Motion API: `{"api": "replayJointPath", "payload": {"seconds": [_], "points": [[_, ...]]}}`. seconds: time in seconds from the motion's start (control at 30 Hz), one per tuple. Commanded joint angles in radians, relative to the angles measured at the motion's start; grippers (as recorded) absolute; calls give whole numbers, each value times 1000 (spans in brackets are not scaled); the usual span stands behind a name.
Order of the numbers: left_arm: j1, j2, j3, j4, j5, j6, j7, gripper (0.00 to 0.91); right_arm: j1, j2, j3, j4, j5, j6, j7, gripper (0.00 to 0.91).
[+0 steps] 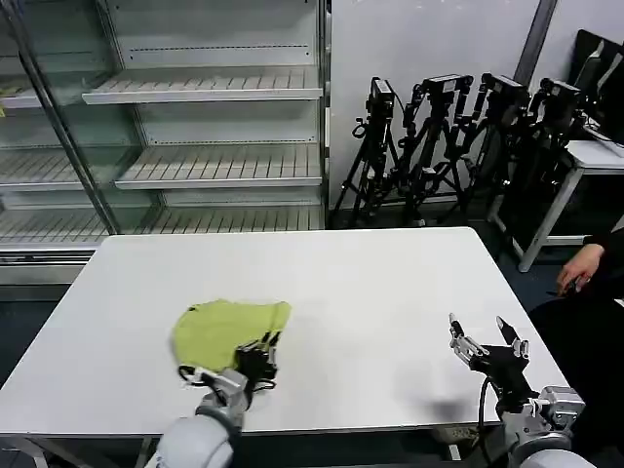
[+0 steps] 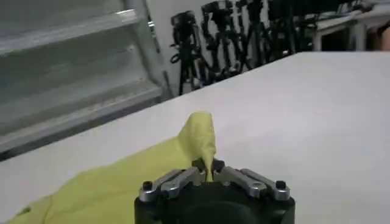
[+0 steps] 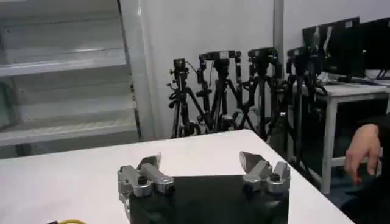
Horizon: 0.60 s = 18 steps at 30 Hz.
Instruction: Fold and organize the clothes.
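Well in from the desk's (image 1: pixel 390 292) front edge, the left tool (image 1: pixel 261 359) pinches a fold of the lime T-shirt (image 1: pixel 229 330), bunched on the desk's left side. Over the front right corner, the right tool (image 1: pixel 487 341) hangs wide open, empty.

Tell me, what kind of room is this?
Probably a lab or test room made up like a shop: bare metal shelving stands behind a white table, and camera tripods line the wall. The left end effector pinches a lime T-shirt.
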Motion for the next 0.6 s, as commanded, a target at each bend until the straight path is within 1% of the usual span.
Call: {"api": "replayJointPath", "payload": {"seconds": [0.03,0.17,0.2,0.23,0.27,0.3,0.33,0.37,0.47,0.6], "points": [[-234,-120,213,116,-104,3,-69,81,-14,7,9,16,-12,-4,0,907],[-266,-160,243,149,-146,-17,-104,81,-18,5,12,22,-14,-7,1,907],[-269,-168,248,160,-157,-30,-111,101,-18,4,12,23,-15,-7,1,907],[-275,-183,250,176,-168,-36,-113,191,-17,4,12,23,-17,-8,1,907],[-278,-189,250,179,-174,-36,-114,615,-16,3,11,23,-17,-9,2,907],[-283,-197,249,186,-191,-39,-119,806,-15,3,10,23,-18,-10,2,907],[-289,-210,247,196,-207,-46,-121,887,-12,1,9,23,-18,-11,2,907],[-295,-218,247,205,-214,-54,-121,907,-10,0,7,22,-18,-12,2,907],[-315,-245,245,232,-238,-77,-121,907,-5,-5,2,18,-21,-13,2,907],[-335,-305,234,272,-309,-102,-130,907,1,-14,-3,11,-22,-13,2,907]]}}
